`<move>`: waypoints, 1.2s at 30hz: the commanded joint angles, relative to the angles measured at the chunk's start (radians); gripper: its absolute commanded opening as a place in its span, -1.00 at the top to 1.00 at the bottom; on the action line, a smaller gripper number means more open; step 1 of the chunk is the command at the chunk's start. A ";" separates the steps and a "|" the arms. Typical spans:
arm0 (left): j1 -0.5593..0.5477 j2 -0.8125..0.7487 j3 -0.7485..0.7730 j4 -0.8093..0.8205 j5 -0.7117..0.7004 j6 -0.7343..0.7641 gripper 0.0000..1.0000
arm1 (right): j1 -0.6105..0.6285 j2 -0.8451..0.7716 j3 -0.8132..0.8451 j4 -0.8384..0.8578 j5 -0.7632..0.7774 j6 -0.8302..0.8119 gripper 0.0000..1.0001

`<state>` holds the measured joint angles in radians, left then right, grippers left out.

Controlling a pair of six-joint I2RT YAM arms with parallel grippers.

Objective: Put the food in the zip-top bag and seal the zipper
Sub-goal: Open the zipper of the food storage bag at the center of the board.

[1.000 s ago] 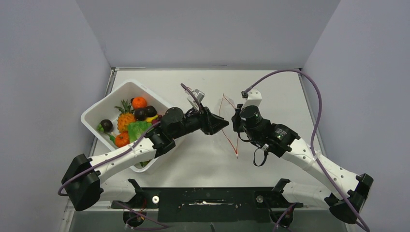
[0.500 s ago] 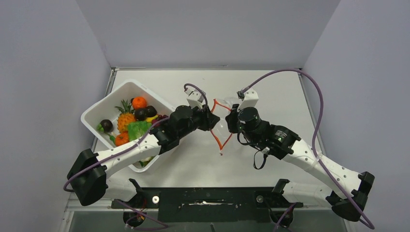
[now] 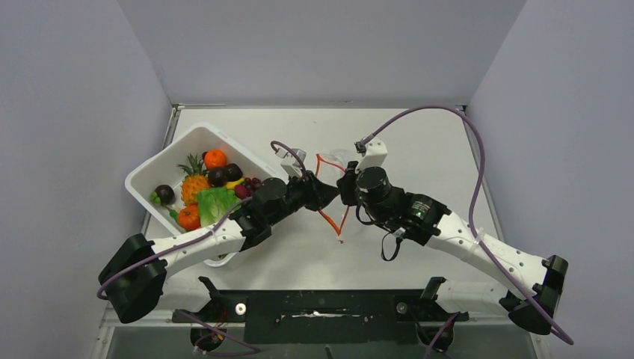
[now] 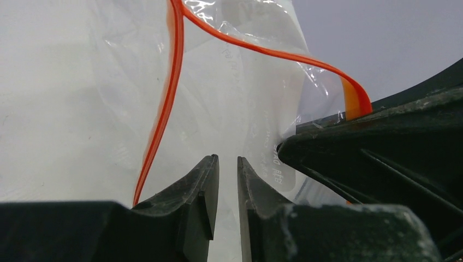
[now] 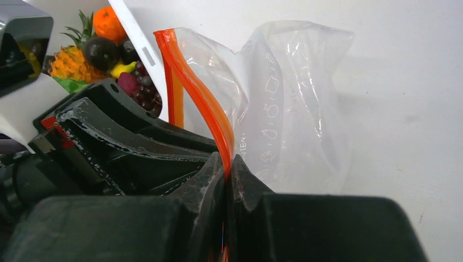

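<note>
Your right claw (image 5: 227,162) is clamping down on the zipper (image 5: 199,90), its two fingers pressing together with the red-orange strip rising out from between them. Your left claw (image 4: 225,161) is sitting directly opposite, almost tip to tip with the right one. Its fingers are standing nearly together with only a thin slit showing, and you cannot tell whether any film is caught in that slit.

Around the two claws, the zip-top bag (image 5: 297,93) is gaping at the mouth. One side of the red strip is bending past your left claw while the other is running into your right claw, and the clear crinkled film is billowing out behind. The bag is sitting over the middle of the desk (image 3: 426,142).

Further left, your left arm is crossing the near corner of the white tub (image 3: 149,169). The food (image 3: 205,187) is lying inside it: a pineapple (image 3: 196,185), an orange (image 3: 215,158), green lettuce (image 3: 215,202) and purple grapes (image 3: 249,184) are showing among the pile, well apart from the bag.
</note>
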<state>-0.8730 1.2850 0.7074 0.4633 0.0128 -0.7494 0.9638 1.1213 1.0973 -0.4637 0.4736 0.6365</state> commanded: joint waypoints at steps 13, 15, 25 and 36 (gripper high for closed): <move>0.010 0.104 0.181 -0.348 -0.256 0.073 0.64 | 0.012 -0.090 -0.021 0.066 0.073 0.018 1.00; 0.010 0.101 0.186 -0.360 -0.264 0.071 0.64 | 0.012 -0.084 -0.026 0.066 0.075 0.019 1.00; 0.010 -0.042 0.072 -0.171 -0.136 0.031 0.45 | -0.012 -0.026 -0.048 0.030 0.107 0.009 1.00; 0.020 -0.210 0.046 -0.258 -0.113 0.060 -0.17 | -0.103 -0.047 -0.039 -0.042 0.053 -0.019 1.00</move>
<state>-0.8616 1.1378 0.7223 0.2398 -0.0994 -0.7166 0.8829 1.1099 1.0424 -0.4847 0.5228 0.6350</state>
